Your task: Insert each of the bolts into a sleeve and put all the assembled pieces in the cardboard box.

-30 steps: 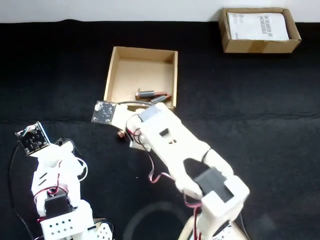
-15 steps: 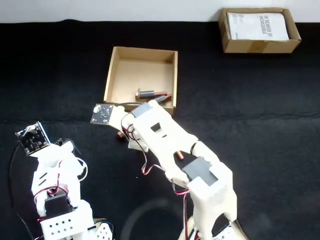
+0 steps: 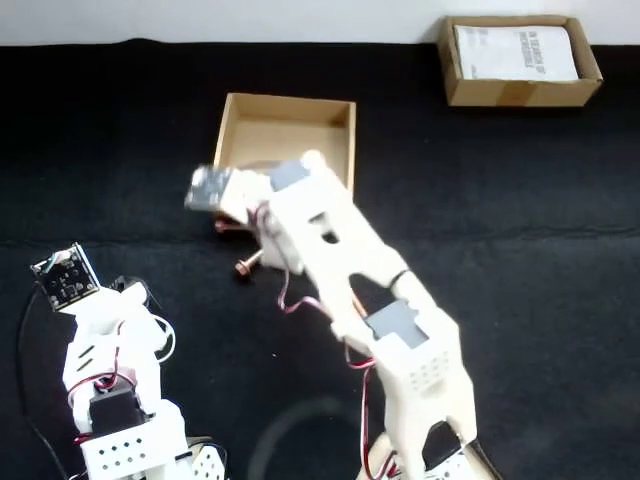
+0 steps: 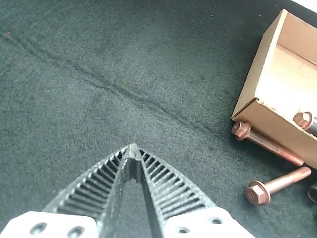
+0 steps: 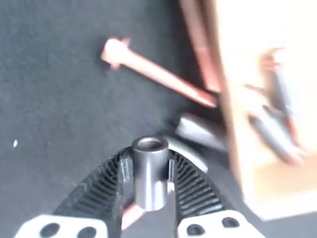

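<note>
Right gripper (image 5: 147, 161) is clamped on 1 sleeve (image 5: 149, 183) near the cardboard box (image 3: 285, 102); left gripper (image 4: 132, 151) is pinched together over the black mat (image 4: 74, 69).

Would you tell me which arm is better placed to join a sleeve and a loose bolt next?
Right, probably. The right gripper is shut on a sleeve, close to a loose bolt beside the cardboard box; the left gripper is shut on nothing, farther from it.

Right tool (image 5: 148, 159) clamped on an upright dark sleeve (image 5: 149, 181), copper bolt (image 5: 157, 74) lay on the black table (image 5: 54, 109) beside the cardboard box (image 5: 247, 29), second sleeve (image 5: 198, 131) lay nearer the box wall, blurred pieces (image 5: 277, 119) inside it.
</note>
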Robot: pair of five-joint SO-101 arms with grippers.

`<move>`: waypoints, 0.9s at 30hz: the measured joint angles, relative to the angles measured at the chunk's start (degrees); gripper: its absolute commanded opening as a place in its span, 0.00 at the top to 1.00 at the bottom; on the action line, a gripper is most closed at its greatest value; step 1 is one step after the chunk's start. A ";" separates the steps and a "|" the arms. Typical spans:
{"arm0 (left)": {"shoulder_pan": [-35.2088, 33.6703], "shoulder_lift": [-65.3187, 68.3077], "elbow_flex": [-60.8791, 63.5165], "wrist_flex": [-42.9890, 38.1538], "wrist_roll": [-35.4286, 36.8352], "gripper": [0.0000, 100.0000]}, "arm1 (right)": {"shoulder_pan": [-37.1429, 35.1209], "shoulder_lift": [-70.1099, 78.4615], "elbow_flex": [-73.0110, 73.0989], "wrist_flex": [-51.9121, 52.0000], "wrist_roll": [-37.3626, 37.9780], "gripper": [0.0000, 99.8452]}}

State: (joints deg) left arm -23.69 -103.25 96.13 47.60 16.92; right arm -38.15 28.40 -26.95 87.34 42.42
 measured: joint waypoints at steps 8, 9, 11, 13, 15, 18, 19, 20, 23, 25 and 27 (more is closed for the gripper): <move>0.00 0.00 0.00 0.00 0.00 0.99 | 5.19 -1.49 -27.25 12.92 -4.13 0.99; 0.00 0.00 0.00 0.00 0.00 0.99 | 5.98 -3.25 -27.87 13.01 -5.45 0.99; 0.00 0.00 0.00 1.23 -0.09 0.99 | 6.68 -8.00 -27.96 13.10 -6.42 0.99; 0.00 0.00 0.00 3.25 -0.09 0.99 | 6.77 -14.51 -25.93 13.10 -6.95 0.99; 0.00 0.00 0.00 5.10 -0.09 0.99 | 6.68 -21.80 -21.19 13.10 -8.00 0.99; 0.00 0.00 0.00 8.26 -0.18 0.99 | 6.95 -33.32 -11.25 13.10 -10.29 0.99; 0.00 0.00 0.00 9.14 -0.18 0.99 | 7.21 -37.36 -7.38 13.10 -10.64 0.99; 0.00 0.00 -0.53 10.29 -0.18 0.99 | 7.74 -41.32 -3.34 13.10 -10.81 0.99; 0.00 0.00 -6.24 13.98 -1.93 0.99 | 9.93 -52.75 8.44 13.10 -11.16 0.99; 0.44 0.00 -12.40 15.30 -3.34 0.99 | 12.13 -59.34 16.00 13.10 -11.16 0.99; 3.34 -0.09 -19.08 15.82 -5.54 0.99 | 14.59 -64.70 22.59 13.10 -11.16 0.99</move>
State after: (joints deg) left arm -20.35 -103.34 77.05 63.43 11.38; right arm -23.56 -36.31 -4.35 100.44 31.25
